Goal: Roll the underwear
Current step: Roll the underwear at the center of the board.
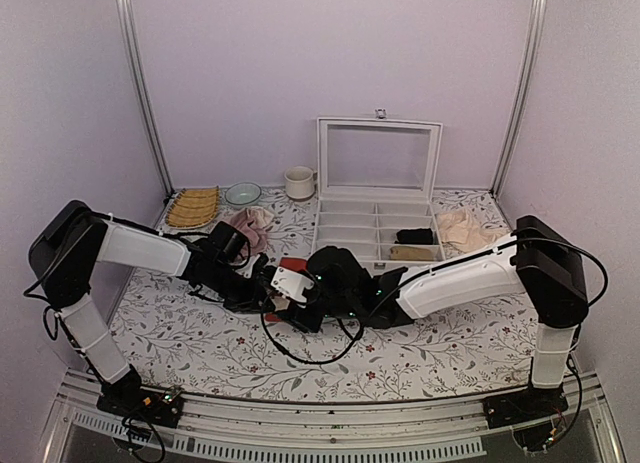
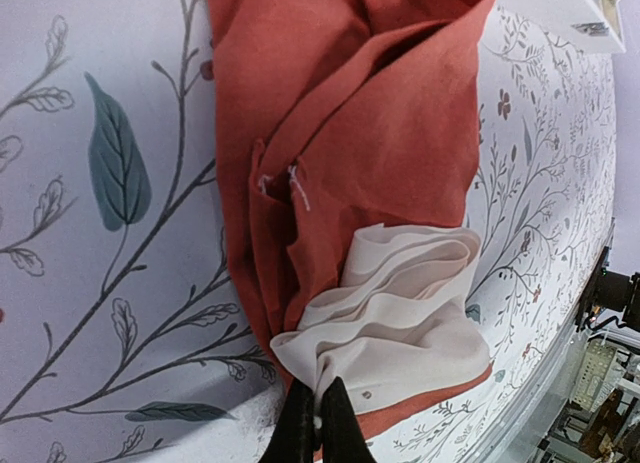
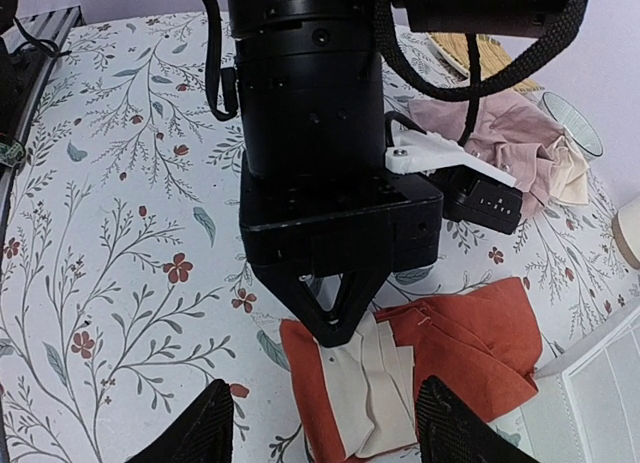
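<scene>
The underwear (image 3: 470,348) is red-orange and lies bunched on the floral tablecloth. Its cream waistband (image 2: 400,323) is gathered into folds at one end. My left gripper (image 2: 318,423) is shut, and its black fingertips pinch the edge of that waistband. The right wrist view shows the same pinch from the front, with the left gripper (image 3: 338,333) pointing down onto the cream folds. My right gripper (image 3: 325,433) hangs open just in front, a finger on either side of the cloth, touching nothing. In the top view only two red parts and a bit of cream of the underwear (image 1: 292,264) show between the two wrists.
A white divided organizer box (image 1: 378,228) with its lid up stands behind the underwear, with dark and tan rolls inside. A dusty-pink cloth (image 1: 250,228) lies back left and a pale beige cloth (image 1: 462,228) back right. A cup (image 1: 298,183), a glass bowl (image 1: 242,193) and a woven mat (image 1: 193,208) line the back.
</scene>
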Action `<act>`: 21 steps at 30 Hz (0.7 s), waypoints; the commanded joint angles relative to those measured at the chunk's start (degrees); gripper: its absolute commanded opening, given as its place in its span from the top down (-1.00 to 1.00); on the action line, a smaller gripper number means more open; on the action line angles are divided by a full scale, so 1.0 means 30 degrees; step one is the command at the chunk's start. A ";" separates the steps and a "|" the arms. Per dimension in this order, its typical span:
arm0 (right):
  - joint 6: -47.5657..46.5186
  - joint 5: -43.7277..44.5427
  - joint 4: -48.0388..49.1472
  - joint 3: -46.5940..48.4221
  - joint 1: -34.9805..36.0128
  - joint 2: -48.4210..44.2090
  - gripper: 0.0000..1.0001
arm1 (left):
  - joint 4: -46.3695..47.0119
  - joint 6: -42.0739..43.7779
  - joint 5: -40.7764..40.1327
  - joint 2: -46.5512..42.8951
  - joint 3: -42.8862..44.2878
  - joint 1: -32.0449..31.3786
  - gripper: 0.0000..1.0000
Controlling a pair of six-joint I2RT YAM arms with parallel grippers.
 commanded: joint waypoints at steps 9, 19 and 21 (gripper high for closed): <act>-0.0493 -0.0853 -0.0056 0.0420 0.0159 0.1952 -0.14 | -0.0446 0.0338 -0.0209 0.0517 0.0499 -0.0268 1.00; -0.0088 -0.0856 0.0020 0.1172 0.0060 0.2955 -0.11 | -0.0474 0.0355 -0.0154 0.0539 0.0451 -0.0267 1.00; -0.0064 -0.0915 0.0018 0.1223 0.0018 0.3116 -0.11 | -0.0479 0.0329 -0.0163 0.0507 0.0401 -0.0267 1.00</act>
